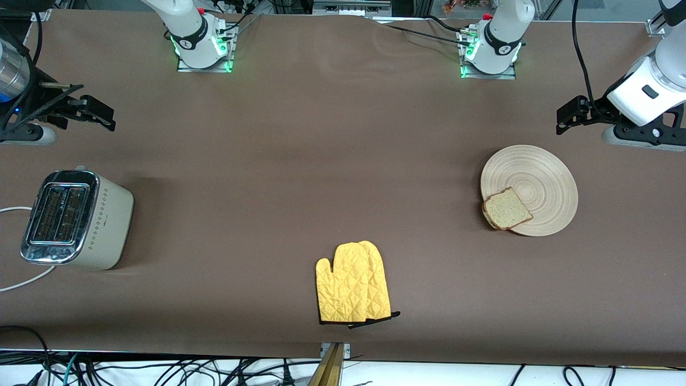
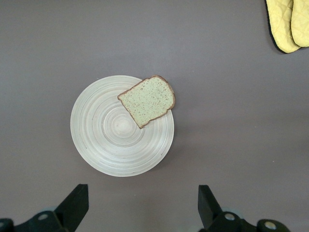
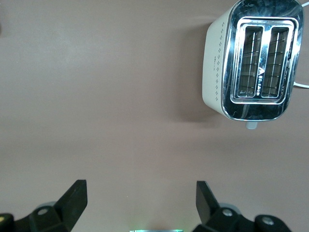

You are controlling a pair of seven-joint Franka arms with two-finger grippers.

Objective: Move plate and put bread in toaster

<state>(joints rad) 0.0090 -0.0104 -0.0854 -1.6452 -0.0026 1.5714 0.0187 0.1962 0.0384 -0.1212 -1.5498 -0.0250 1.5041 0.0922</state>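
Note:
The pale wooden plate [image 1: 541, 179] lies toward the left arm's end of the table. The bread [image 1: 506, 208] lies on the plate's edge nearer the front camera and overhangs the rim. In the left wrist view the plate [image 2: 108, 140] and the bread [image 2: 147, 100] show below my left gripper [image 2: 142, 203], which is open and empty. In the front view the left gripper [image 1: 569, 115] hangs in the air beside the plate. The cream toaster [image 1: 75, 220] stands at the right arm's end, slots up and empty. My right gripper [image 1: 99, 113] is open, up in the air near the toaster [image 3: 256, 63].
Two yellow oven mitts lie flat near the table's front edge, midway between toaster and plate; they also show in the left wrist view [image 2: 287, 24]. The toaster's white cord [image 1: 21, 281] trails off the table's end. Both arm bases stand along the back edge.

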